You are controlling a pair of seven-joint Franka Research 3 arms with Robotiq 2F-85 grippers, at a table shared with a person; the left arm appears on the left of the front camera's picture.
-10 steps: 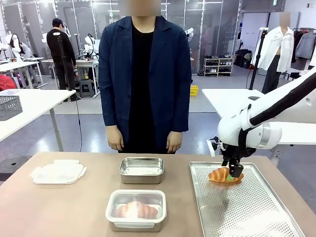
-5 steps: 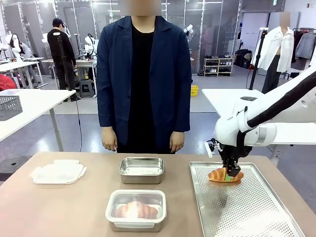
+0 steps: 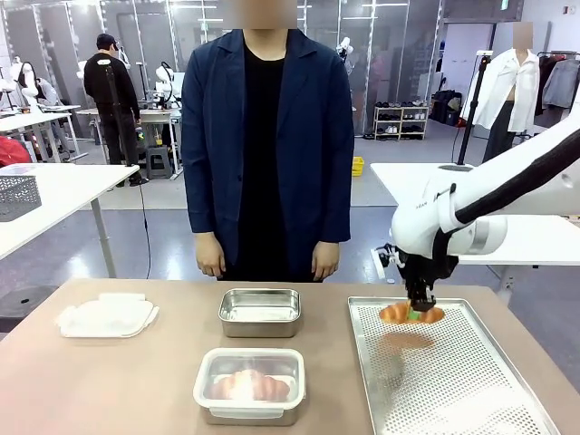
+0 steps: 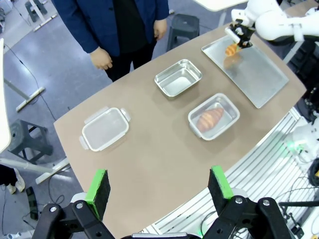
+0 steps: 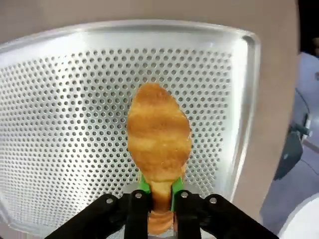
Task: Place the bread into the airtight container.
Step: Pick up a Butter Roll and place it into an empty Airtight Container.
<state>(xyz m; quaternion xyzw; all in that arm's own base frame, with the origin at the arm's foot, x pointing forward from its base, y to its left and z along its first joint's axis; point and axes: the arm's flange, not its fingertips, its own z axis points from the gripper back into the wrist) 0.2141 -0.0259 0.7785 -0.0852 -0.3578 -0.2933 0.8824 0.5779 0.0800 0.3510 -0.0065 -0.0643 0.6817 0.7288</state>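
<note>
One croissant (image 3: 410,314) hangs just above the perforated tray (image 3: 453,390) at the right, with the right jaws clenched around its middle. Pinched about its middle, the soft bread may swing, tear or slip loose on the carry left to the open steel container (image 3: 260,313). The left jaws stand released.
</note>
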